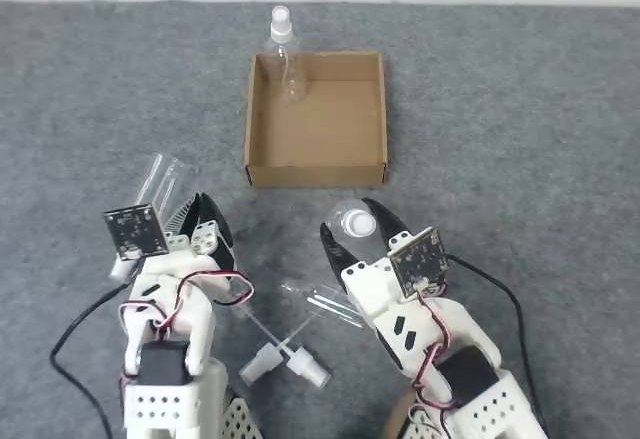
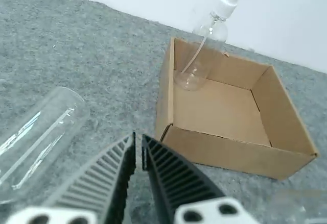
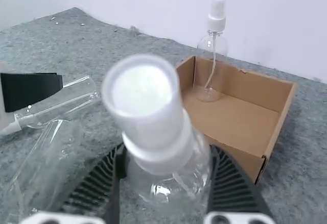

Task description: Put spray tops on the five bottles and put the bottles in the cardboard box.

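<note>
Near the cardboard box (image 1: 316, 173), the right end effector (image 3: 166, 157) clamps a bottle (image 3: 148, 106) by its round body; it looks light, slippery.

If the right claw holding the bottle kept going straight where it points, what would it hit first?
Probably the near wall of the cardboard box, just ahead of the right gripper; the bottle it holds would likely touch first. Height is unclear.
</note>
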You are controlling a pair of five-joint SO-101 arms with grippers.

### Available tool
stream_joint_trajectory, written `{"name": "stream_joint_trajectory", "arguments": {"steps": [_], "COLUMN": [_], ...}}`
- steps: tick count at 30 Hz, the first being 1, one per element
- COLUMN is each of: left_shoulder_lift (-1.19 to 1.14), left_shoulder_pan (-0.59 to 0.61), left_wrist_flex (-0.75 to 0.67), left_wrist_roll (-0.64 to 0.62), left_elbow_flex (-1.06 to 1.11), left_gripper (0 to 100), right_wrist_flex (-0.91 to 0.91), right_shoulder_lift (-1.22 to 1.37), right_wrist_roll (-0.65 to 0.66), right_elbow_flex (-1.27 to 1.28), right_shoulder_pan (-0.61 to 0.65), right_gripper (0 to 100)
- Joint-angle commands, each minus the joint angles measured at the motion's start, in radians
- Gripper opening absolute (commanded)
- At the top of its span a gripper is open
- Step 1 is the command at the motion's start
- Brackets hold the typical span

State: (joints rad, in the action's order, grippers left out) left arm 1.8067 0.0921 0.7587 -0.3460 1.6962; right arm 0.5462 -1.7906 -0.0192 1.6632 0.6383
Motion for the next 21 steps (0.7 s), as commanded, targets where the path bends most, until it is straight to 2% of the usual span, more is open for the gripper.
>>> {"name": "stream_joint_trajectory", "arguments": {"steps": [1,5,13,21], "left_shoulder_lift": [0.017,0.017,0.017,0.015], "left_shoulder_pan": [0.008,0.006,0.006,0.006], "left_wrist_flex": [-0.028,-0.028,-0.028,-0.028], "left_wrist_roll": [0.043,0.043,0.043,0.043], "left_elbow_flex": [-0.012,-0.012,-0.012,-0.012], "left_gripper": [1,1,1,1], "right_wrist_flex": [0.036,0.071,0.262,0.3], "right_shoulder_lift": [-0.022,-0.024,-0.018,-0.015], "right_wrist_roll": [0.021,0.054,0.055,0.095], "right_elbow_flex": [0.015,-0.011,-0.173,-0.264], "right_shoulder_pan": [-0.012,-0.012,-0.013,-0.012], "right_gripper": [9.2,9.1,9.5,9.1]}}
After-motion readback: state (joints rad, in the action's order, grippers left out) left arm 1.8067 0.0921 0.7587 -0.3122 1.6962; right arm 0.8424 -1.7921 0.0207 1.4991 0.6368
